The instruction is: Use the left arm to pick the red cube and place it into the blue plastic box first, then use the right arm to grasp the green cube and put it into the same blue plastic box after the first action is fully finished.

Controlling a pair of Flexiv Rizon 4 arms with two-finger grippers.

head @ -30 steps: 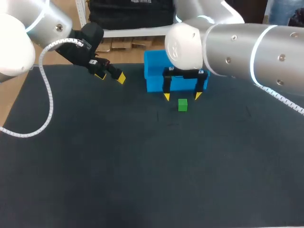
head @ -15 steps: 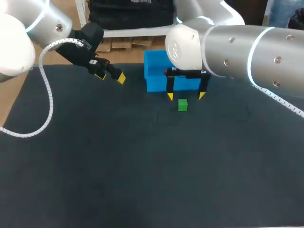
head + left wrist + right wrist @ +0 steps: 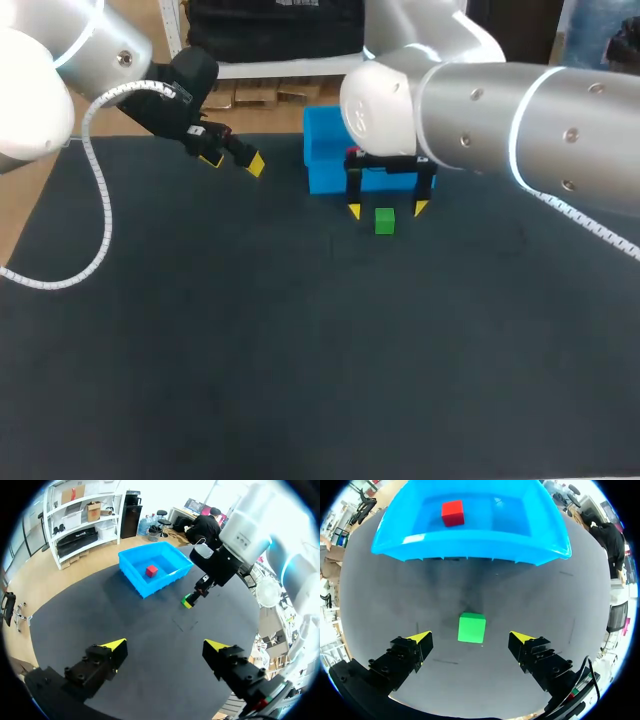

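The small green cube is lying flat on the dark surface, just in front of the blue plastic box and clear of its near wall. It is looking like a light, rigid block with flat faces and sharp edges. It should not deform under pressure, but its smooth sides may slip if the fingers close unevenly. The sensible hold is across two opposite side faces, near the cube's middle height, with the tips squared to those faces. One pair of faces is sitting roughly in line with the fingers, so little turning seems needed.

The right hand is hanging directly over the cube with its two yellow-tipped fingers spread wide. In the right wrist view the cube is sitting between the fingers, close to centred, with a gap on each side and neither tip touching it. The pictures are not making clear how far the tips are reaching down past the cube's top.

Beyond the cube, the small red cube is resting on the floor of the box, so the first step appears finished.

The left hand is hovering above the far left part of the surface, well to the left of the box, fingers spread and carrying nothing.
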